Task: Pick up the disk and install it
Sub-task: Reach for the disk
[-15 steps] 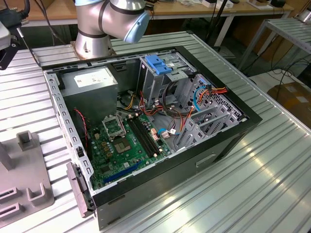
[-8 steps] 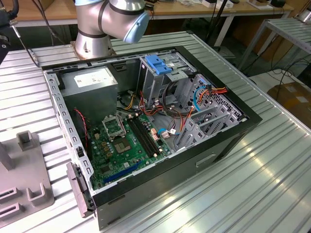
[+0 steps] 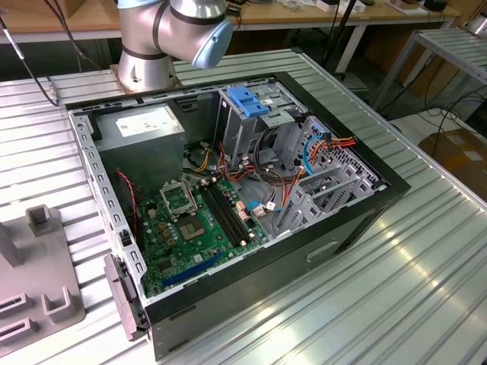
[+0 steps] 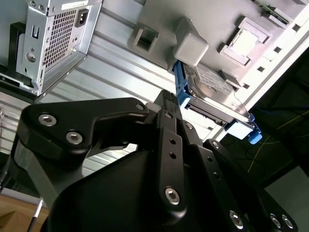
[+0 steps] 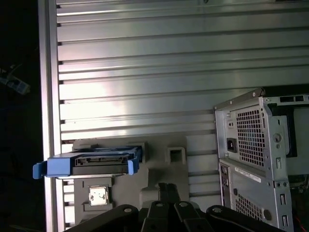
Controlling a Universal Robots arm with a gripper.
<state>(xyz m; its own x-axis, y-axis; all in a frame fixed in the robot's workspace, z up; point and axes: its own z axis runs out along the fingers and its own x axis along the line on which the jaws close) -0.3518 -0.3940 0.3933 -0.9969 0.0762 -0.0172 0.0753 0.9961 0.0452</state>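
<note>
The disk [image 5: 91, 163] is a flat dark drive with blue side rails. It stands on edge in a grey holder block [image 5: 164, 174] on the ribbed metal table. In the second wrist view the disk [image 4: 212, 87] shows its white label, wedged between the holder's grey posts. My gripper [image 4: 166, 99] hangs above the table a short way from the disk and does not touch it. Its black fingers are shut together with nothing between them. In the first wrist view the gripper [image 5: 169, 187] is beside the holder.
An open computer case [image 3: 365, 205] lies on the table with the motherboard [image 3: 190, 220], the grey power-supply box [image 3: 141, 125] and a metal drive cage with a blue handle [image 3: 247, 99] inside. The case's rear panel [image 5: 251, 145] is near the holder. The grey holder [image 3: 38, 296] is at the exterior view's left.
</note>
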